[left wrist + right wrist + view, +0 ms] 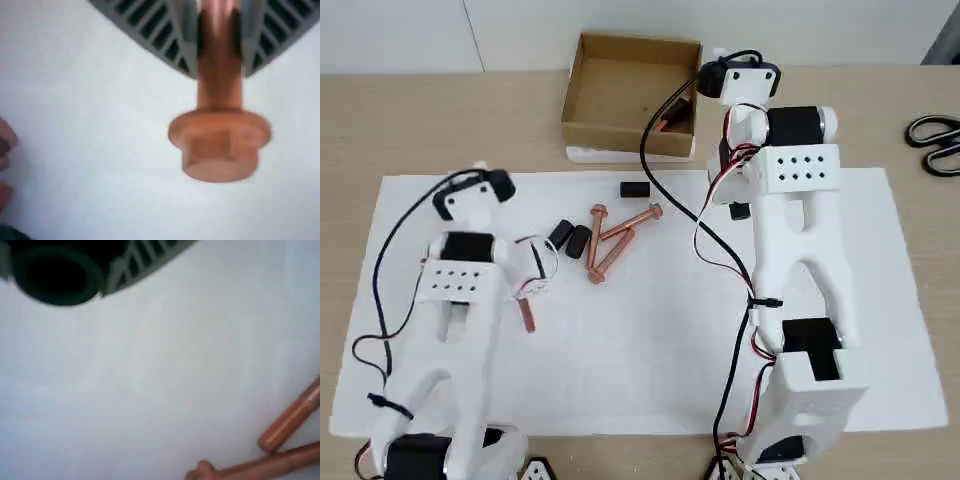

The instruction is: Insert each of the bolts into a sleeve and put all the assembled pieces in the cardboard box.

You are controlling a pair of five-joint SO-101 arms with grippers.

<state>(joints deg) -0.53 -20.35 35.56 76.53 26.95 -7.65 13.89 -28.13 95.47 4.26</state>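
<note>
Counter: light wood, and it carries everything.
White sheet: spread on the counter under both arms.
Cardboard box: open, beyond the right fingers and to their side. A small dark and copper piece lies in one corner behind a cable; I cannot tell what it is.
Scissors: on bare wood, well apart from the right fingers on their outer side.
Left gripper: the grey ribbed fingers are closed narrow on the shank of the held bolt.
Held bolt: its long axis runs in line with the fingers. The flanged hex head points out beyond the fingertips, and the shank end is hidden between them. It is near the sheet; whether it touches I cannot tell.
Right gripper: its fingers are closed on the held sleeve.
Held sleeve: black and round, with its open bore facing the wrist camera, so its axis runs along the fingers.
Loose bolts: three copper ones lie flat between the two grippers, nearer the left fingers. They fan out from one point, with two heads on the box side.
Loose sleeves: two lie side by side between the left fingers and the loose bolts.
Single sleeve: it lies on its side between the loose bolts and the box.
</note>
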